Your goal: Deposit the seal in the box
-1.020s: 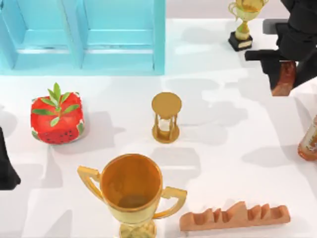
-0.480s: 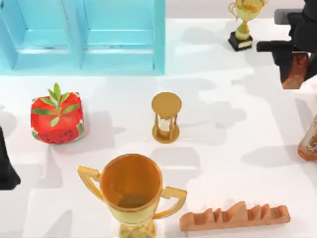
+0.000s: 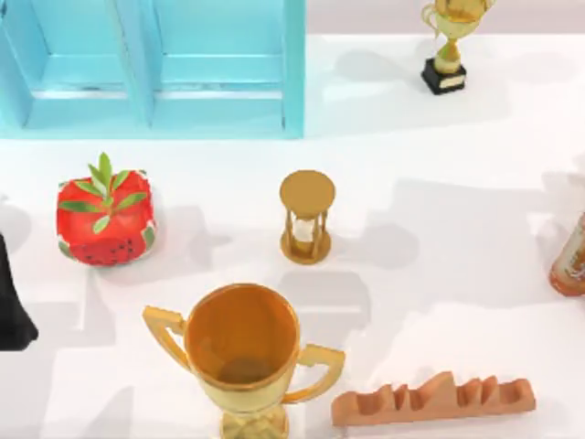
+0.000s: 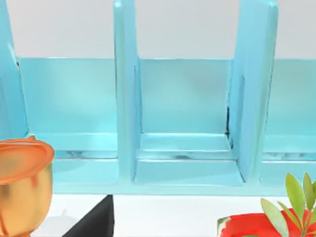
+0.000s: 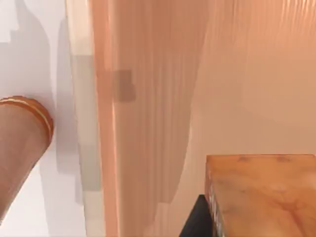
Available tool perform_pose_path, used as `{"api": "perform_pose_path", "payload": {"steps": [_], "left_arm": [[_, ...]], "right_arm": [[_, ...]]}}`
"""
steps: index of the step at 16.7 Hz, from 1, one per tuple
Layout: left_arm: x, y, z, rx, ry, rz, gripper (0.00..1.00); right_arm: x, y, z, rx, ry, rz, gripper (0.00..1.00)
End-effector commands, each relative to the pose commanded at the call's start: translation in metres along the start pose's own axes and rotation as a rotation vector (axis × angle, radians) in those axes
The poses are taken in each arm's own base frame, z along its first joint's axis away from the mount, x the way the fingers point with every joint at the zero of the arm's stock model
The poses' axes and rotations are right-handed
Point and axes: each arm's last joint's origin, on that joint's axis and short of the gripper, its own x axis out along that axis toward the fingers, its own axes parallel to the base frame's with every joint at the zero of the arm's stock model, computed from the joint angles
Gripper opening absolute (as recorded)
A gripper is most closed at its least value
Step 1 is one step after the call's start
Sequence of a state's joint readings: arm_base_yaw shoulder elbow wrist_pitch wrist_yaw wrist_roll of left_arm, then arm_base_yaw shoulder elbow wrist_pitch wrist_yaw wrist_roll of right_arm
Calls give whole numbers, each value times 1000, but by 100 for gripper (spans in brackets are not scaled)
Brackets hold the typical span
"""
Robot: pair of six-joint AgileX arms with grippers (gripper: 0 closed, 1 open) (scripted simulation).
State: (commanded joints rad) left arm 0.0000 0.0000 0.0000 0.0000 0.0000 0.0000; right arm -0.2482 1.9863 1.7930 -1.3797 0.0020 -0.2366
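Half a second ago your right gripper [image 5: 254, 219] hung over the table's right edge; now it has swung out past it, apparently clamped on the seal [image 5: 261, 190], which hangs against what looks like the box [image 5: 237, 74]; the left arm [image 3: 13, 311] sits parked at the table's left; only the release seems left.

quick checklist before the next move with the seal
1. Seal gripped by right gripper: ok, a dark finger lies against its side.
2. Box beneath the seal: ok, its peach wall and floor lie behind the block.
3. Height above the box floor: cannot tell.
4. Orange-brown bottle outside the box wall, apart from the seal: ok.
5. Left gripper parked at the table's left edge: ok.
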Motion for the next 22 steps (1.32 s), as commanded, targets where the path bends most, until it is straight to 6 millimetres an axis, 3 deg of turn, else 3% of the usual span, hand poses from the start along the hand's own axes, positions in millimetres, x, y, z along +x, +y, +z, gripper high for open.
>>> {"api": "perform_pose_path", "payload": {"steps": [2,5,12,18,22], "left_arm": [[0,0,0,0,0,0,100],[0,0,0,0,0,0,100],[0,0,0,0,0,0,100],[0,0,0,0,0,0,100],[0,0,0,0,0,0,100]], "right_arm": [[-5,-34,-27,3,-1,0,0],[-10,-57,-53,5,-3,0,0],[-5,-58,-55,4,-1,0,0],[46,-58,-55,4,-10,-3,0],[55,-58,-56,5,-3,0,0]]}}
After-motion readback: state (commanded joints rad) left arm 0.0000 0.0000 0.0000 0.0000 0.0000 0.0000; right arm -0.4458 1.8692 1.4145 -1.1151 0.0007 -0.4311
